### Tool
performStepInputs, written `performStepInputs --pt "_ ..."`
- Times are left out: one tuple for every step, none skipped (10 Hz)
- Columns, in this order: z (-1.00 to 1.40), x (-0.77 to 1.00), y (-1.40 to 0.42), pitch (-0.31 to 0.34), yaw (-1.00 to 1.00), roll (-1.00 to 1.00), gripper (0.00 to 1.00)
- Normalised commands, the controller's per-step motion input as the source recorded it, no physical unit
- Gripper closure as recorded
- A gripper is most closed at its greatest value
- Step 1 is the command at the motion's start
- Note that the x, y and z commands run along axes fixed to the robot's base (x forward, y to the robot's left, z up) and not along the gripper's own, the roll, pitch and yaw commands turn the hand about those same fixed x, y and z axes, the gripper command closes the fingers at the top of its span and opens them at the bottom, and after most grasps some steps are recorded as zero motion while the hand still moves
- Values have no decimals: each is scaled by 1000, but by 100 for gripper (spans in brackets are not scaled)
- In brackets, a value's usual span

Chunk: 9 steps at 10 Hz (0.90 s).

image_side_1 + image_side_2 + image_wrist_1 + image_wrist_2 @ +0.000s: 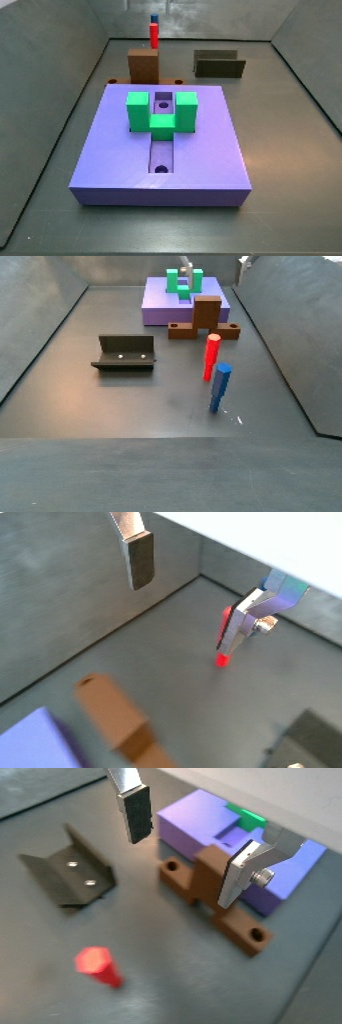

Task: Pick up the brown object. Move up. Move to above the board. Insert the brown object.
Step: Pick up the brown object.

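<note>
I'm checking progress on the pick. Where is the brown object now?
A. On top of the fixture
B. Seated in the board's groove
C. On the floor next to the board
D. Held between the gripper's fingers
C: the brown object sits on the floor against the board; the gripper hangs open above it, holding nothing.

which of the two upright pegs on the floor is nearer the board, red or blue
The red peg. In a side view it stands between the blue peg and the board. The pincer hovers open over the brown object.
</note>
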Motion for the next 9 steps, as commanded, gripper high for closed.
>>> performStepInputs --pt "-340 -443 -1000 -67 97 149 0" --pt "-389 -254 -1000 -1 14 156 0" --pt "-397 -46 -874 4 3 190 0" --pt "-186 -34 -363 0 29 106 0" --pt "0 0 -40 0 0 0 0" --pt "-203 0 -111 -44 0 -11 0" --pt "-137 203 -94 -29 0 -81 0" --pt "-31 209 -26 -4 -69 -67 0" --pt "0 346 0 0 -123 -111 0"
